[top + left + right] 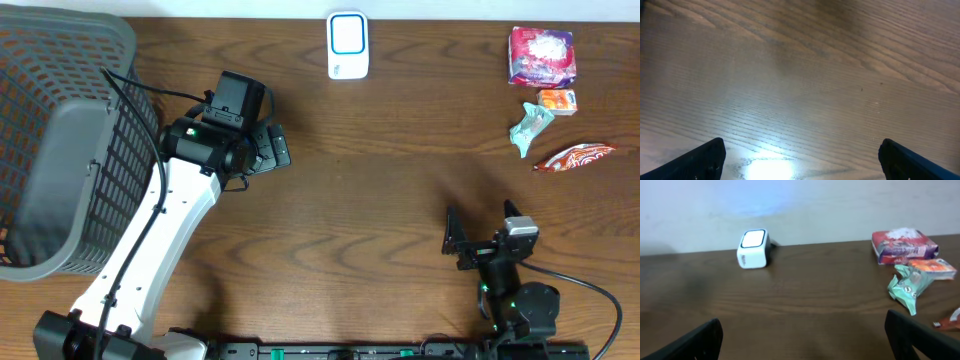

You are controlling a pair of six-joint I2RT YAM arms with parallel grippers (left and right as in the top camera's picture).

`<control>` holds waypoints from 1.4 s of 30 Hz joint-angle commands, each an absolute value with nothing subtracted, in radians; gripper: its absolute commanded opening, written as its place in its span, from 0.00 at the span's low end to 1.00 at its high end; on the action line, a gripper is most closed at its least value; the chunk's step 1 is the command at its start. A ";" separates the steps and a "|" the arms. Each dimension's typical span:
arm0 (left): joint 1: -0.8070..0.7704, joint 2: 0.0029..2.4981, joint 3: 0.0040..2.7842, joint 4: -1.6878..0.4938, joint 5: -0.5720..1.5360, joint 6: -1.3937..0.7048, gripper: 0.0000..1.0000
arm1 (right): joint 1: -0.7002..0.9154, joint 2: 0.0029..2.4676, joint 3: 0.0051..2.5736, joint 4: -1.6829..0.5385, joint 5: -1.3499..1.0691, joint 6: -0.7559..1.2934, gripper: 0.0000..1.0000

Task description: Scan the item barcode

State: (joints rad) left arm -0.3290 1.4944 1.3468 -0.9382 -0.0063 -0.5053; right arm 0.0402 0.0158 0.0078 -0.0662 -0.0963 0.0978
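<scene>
The white barcode scanner (pixel 348 45) with a blue-ringed face stands at the table's far edge, also in the right wrist view as the scanner (pixel 753 248). The items lie at the far right: a red-pink packet (pixel 542 55), a small orange box (pixel 557 101), a teal wrapper (pixel 530 128) and a red-orange wrapper (pixel 573 157). My left gripper (pixel 280 148) hovers open over bare wood left of centre, its jaws (pixel 802 165) wide with nothing between them. My right gripper (pixel 478 238) sits open near the front edge, well short of the items, and its jaws (pixel 805 340) are empty too.
A grey mesh basket (pixel 60 140) fills the left side of the table, close behind the left arm. The wall runs just behind the scanner and the packet (pixel 902 245). Bright glare falls on the wood under the left gripper.
</scene>
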 commanded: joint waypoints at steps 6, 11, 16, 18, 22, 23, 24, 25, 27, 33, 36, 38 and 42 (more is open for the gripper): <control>-0.326 1.498 1.345 -0.941 -0.016 -0.518 0.98 | 0.058 0.005 0.006 -0.079 -0.024 0.026 0.99; -0.326 1.498 1.345 -0.941 -0.016 -0.518 0.98 | 0.044 0.005 0.006 -0.078 -0.028 0.025 0.99; -0.326 1.498 1.345 -0.941 -0.016 -0.518 0.98 | 0.038 0.005 0.006 -0.075 -0.028 0.025 0.99; -0.326 1.498 1.345 -0.941 -0.016 -0.518 0.98 | 0.038 0.005 0.006 -0.075 -0.028 0.025 0.99; -0.326 1.498 1.345 -0.941 -0.016 -0.518 0.98 | 0.038 0.005 0.006 -0.075 -0.028 0.025 0.99; -0.326 1.498 1.345 -0.941 -0.016 -0.518 0.98 | 0.038 0.005 0.006 -0.075 -0.028 0.025 0.99; -0.326 1.498 1.345 -0.941 -0.016 -0.518 0.98 | 0.038 0.005 0.006 -0.075 -0.028 0.025 0.99; -0.326 1.498 1.345 -0.941 -0.016 -0.518 0.98 | 0.038 0.005 0.006 -0.075 -0.028 0.025 0.99; -0.326 1.498 1.345 -0.941 -0.016 -0.518 0.98 | 0.038 0.005 0.006 -0.075 -0.028 0.025 0.99; -0.326 1.498 1.345 -0.941 -0.016 -0.518 0.98 | 0.038 0.005 0.006 -0.075 -0.028 0.025 0.99; -0.326 1.498 1.345 -0.941 -0.016 -0.518 0.98 | 0.038 0.005 0.006 -0.075 -0.028 0.025 0.99; -0.326 1.498 1.345 -0.941 -0.016 -0.518 0.98 | 0.038 0.005 0.006 -0.075 -0.028 0.025 0.99; -0.326 1.498 1.345 -0.941 -0.016 -0.518 0.98 | 0.038 0.005 0.006 -0.075 -0.028 0.025 0.99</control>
